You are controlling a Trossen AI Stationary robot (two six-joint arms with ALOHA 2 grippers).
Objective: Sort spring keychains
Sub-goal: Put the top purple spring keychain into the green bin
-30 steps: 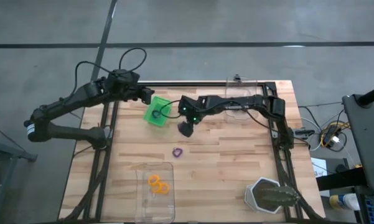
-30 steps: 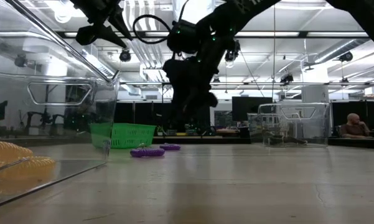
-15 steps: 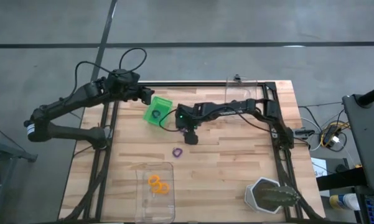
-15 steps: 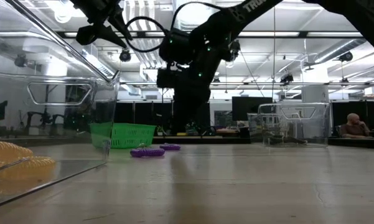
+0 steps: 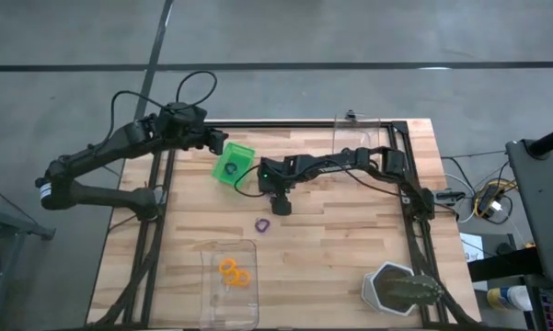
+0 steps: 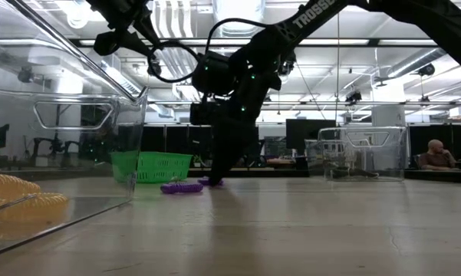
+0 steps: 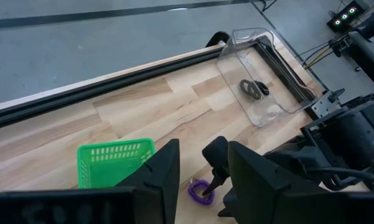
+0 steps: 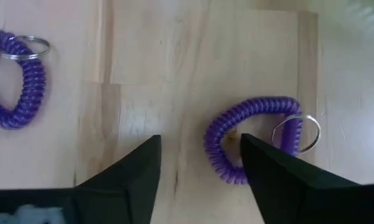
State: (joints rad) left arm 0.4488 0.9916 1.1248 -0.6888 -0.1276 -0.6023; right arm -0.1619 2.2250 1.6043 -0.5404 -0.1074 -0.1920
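Two purple spring keychains lie on the wooden table. One lies free toward the near side. The other lies under my right gripper, which is open and points down at it: part of the coil shows in the gap, the rest beside one finger. In the high view the gripper hides this ring. My left gripper hangs open, holding nothing, above the green bin. Orange keychains lie in a clear tray, black ones in another. My right gripper comes at the purple keychain from above, fingers pointing down, one finger over the coil's edge beside its metal ring. I cannot tell whether the finger touches the coil. The keychain lies flat on the table.
A grey hexagonal holder stands at the near right corner. Black frame rails run along the table's sides. In the low view the near tray's wall fills the left side, and a person sits far back in the room.
My right gripper has come down toward the table and a little toward its near edge, rolling its wrist, and now stands over the purple keychain. Both purple keychains have stayed where they lay.
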